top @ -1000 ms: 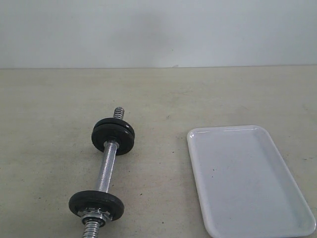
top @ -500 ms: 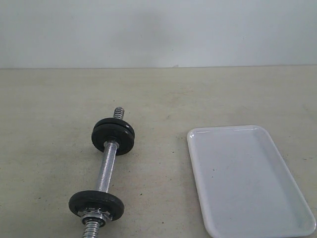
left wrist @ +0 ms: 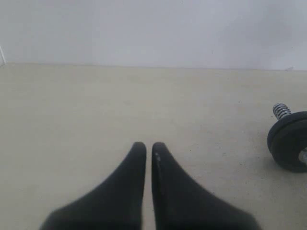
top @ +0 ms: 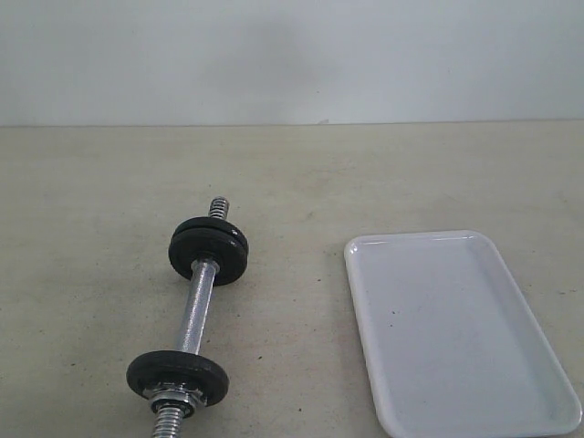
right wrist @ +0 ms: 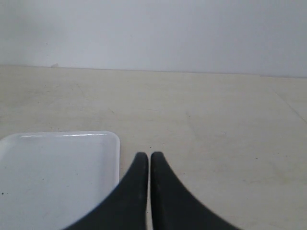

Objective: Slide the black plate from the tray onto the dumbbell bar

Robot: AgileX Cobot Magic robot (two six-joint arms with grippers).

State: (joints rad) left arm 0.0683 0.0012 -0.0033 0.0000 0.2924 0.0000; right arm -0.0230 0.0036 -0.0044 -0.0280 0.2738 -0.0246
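Black plate check first: none of the small round matte-black cast weight discs is on the flat white rectangular plastic tray (top: 456, 347). It sits on the right of the pale counter (top: 91, 182) with nothing in it. Every disc I can see is on the chrome dumbbell bar (top: 197, 315) over on the left. What looks like a far pair of discs (top: 208, 251) sits stacked together, and the near disc (top: 177, 374) sits on its own with a silver hex nut (top: 173, 398) outside it. I'd say the job looks done, though I can't tell which disc came off the tray.

The left fingers (left wrist: 132, 177) are clenched on nothing and clear of the dumbbell. The right fingers (right wrist: 134, 187) are also pressed together and empty, just beside the tray's rim.

What worries me is the far side. Only the bare threaded end (top: 217, 207) pokes out past the pair, and I see no nut there. Tip or bump the bar and those two could slide right off. The discs are also round, so any nudge from an arm could roll the whole dumbbell across the counter.
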